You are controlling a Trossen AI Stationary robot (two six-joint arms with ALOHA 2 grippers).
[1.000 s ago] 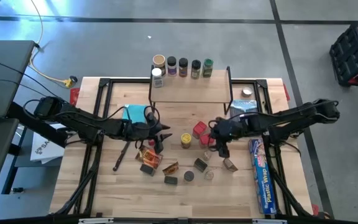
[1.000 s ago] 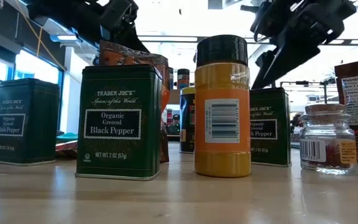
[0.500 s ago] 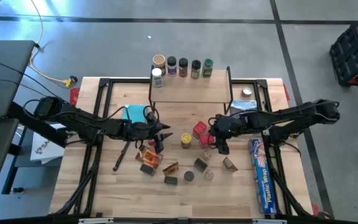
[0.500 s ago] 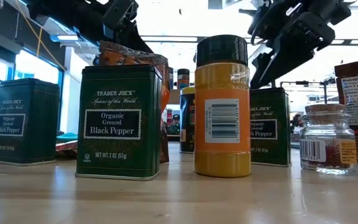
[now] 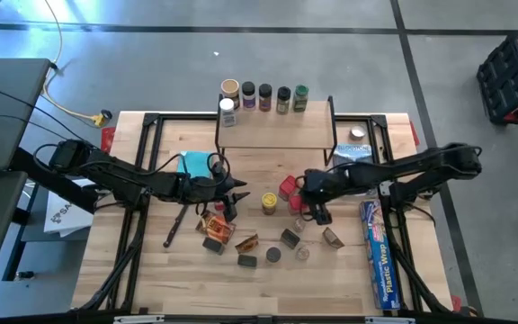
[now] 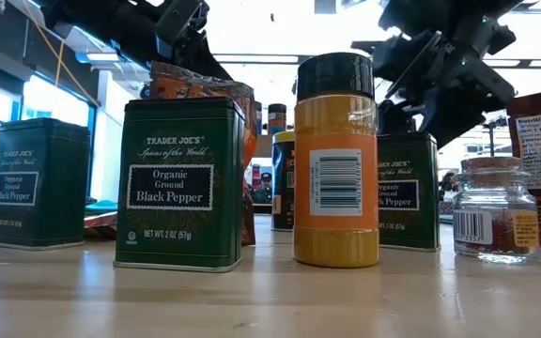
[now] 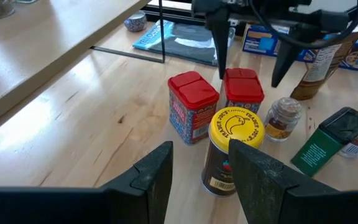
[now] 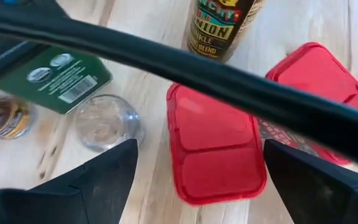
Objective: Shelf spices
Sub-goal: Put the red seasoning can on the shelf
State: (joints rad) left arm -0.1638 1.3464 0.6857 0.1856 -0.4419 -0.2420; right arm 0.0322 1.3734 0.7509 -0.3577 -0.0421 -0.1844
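Note:
Several spice containers stand in the middle of the table in front of the shelf, which carries a row of jars along its far edge. My right gripper is open and hangs over a red box, one finger on each side of it, not plainly touching; a second red box stands beside it. My left gripper is open well above the table, facing a yellow-lidded jar. Green tins and an orange jar stand near the table's near edge.
A long blue plastic-wrap box lies along the table's right edge. A teal cloth lies behind the left gripper. Small glass jars, a green tin and packets crowd around both grippers. A black cable crosses the right wrist view.
My right gripper has moved a little toward the table's left and come down over the red boxes, turning somewhat as it went. The left arm and the containers have stayed put.

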